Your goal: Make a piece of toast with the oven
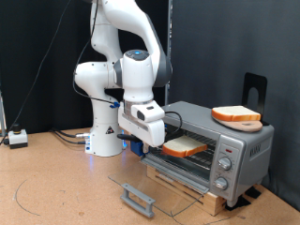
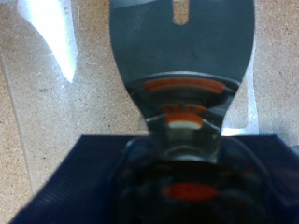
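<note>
Two slices of bread show in the exterior view: one piece of toast (image 1: pixel 187 145) is held up on a spatula at the oven's open front, and a second slice (image 1: pixel 235 114) rests on top of the oven toward the right. We see the oven standing on a wooden board (image 1: pixel 208 195) on the worktop (image 1: pixel 56 183), its glass door (image 1: pixel 155 183) folded down flat with the grey handle (image 1: pixel 138 198) at the near edge. We see the gripper (image 1: pixel 157 139) of the white arm (image 1: pixel 127 56) at the left edge of the oven opening, just beside the toast on the spatula. We can tell that the jaws are clenched on the spatula's handle: the wrist view is blurred, but shows the spatula's metal blade (image 2: pixel 182 42) with orange reflections and a dark blue shape (image 2: pixel 159 182).
</note>
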Tool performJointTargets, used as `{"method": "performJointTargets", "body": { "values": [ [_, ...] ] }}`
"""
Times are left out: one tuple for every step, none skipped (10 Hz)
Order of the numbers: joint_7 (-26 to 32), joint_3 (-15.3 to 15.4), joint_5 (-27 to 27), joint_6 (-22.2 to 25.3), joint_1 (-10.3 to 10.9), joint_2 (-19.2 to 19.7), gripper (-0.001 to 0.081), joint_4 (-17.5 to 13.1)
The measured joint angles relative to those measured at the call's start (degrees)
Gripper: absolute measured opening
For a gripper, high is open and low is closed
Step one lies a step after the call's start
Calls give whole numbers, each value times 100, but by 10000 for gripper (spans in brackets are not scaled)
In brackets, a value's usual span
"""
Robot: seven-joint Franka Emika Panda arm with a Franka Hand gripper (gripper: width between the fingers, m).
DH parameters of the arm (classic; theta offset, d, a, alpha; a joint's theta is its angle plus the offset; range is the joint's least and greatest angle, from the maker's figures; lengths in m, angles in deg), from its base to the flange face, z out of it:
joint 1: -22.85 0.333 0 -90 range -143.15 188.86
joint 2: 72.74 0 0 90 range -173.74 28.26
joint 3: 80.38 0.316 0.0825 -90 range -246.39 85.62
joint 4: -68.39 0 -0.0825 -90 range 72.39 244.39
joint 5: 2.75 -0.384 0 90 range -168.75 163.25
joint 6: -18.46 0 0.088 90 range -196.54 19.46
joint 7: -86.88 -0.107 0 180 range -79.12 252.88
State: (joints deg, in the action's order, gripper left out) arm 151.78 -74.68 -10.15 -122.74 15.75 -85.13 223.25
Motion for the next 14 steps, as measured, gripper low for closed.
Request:
{"method": "performJointTargets", "body": {
  "values": [
    [25, 0, -13, -39, 4, 9, 397, 0],
    [113, 3, -100, -66, 25, 1, 397, -2],
    [241, 5, -250, -70, 66, -24, 397, -4],
    [393, 6, -421, -70, 126, -85, 397, -3],
    [523, 10, -558, -65, 190, -176, 397, 9],
    [569, 22, -635, -19, 247, -283, 397, 26],
    [562, 47, -642, 63, 284, -373, 397, 50],
    [536, 102, -640, 133, 289, -442, 397, 83],
    [479, 170, -635, 138, 290, -479, 397, 133],
    [373, 247, -634, 138, 291, -490, 397, 168],
    [234, 333, -635, 135, 293, -491, 397, 183],
    [113, 408, -638, 130, 294, -491, 397, 184],
    [32, 457, -643, 130, 303, -491, 397, 184],
    [17, 473, -644, 92, 305, -491, 397, 184]
  ]
}}
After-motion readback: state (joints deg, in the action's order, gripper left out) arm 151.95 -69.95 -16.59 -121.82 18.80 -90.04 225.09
